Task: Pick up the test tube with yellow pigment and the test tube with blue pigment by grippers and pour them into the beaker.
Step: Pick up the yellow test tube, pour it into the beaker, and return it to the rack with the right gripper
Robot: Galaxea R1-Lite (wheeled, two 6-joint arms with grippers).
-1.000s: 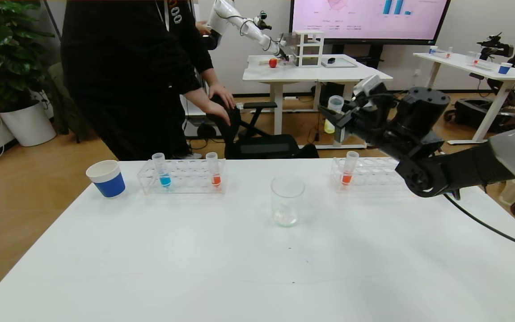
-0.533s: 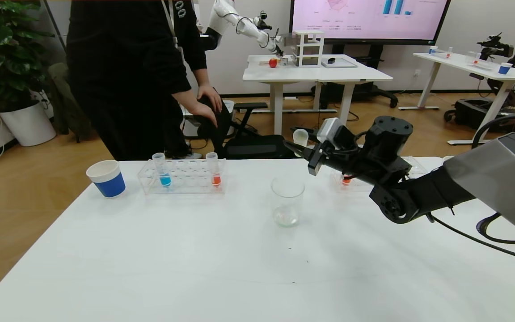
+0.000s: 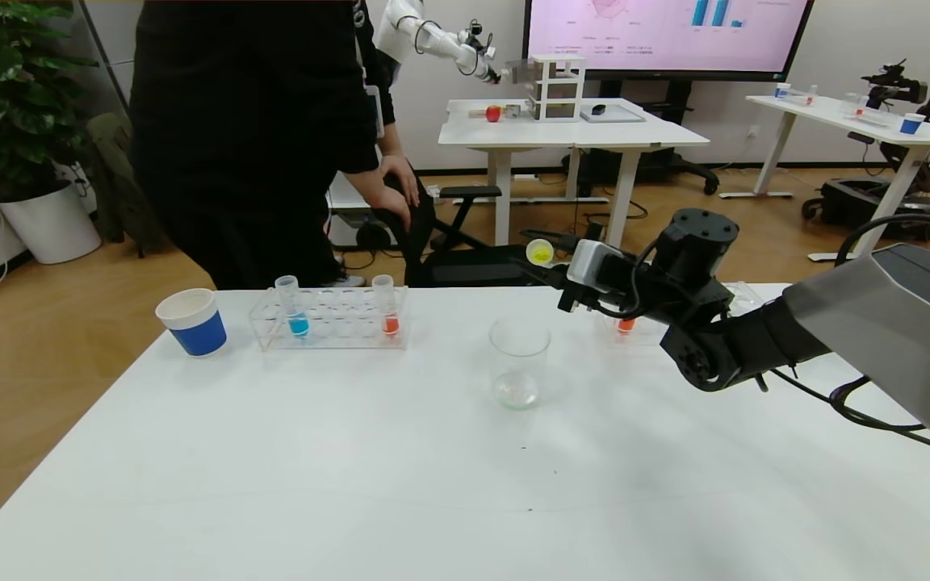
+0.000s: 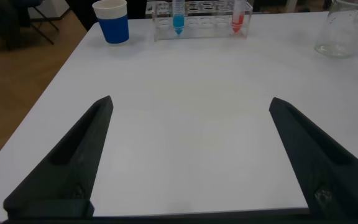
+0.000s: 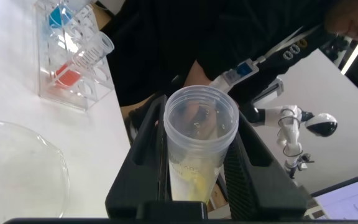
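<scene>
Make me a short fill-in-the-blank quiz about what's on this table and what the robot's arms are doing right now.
1. The right gripper is shut on the tube holding ____ liquid.
2. In the left-hand rack, the blue tube stands beside a tube with ____ liquid.
3. The paper cup has a ____ band around it.
4. The fingers of the left gripper are spread ____ above the table.

Missing words: yellow; orange; blue; open

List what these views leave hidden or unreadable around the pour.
- Yellow tube: its lower end is hidden between the right end effector's fingers in the right wrist view.
- Beaker: cut off by the edge in both wrist views.
- Right-hand rack: mostly hidden behind the right arm in the head view.
- Left end effector: outside the head view.
</scene>
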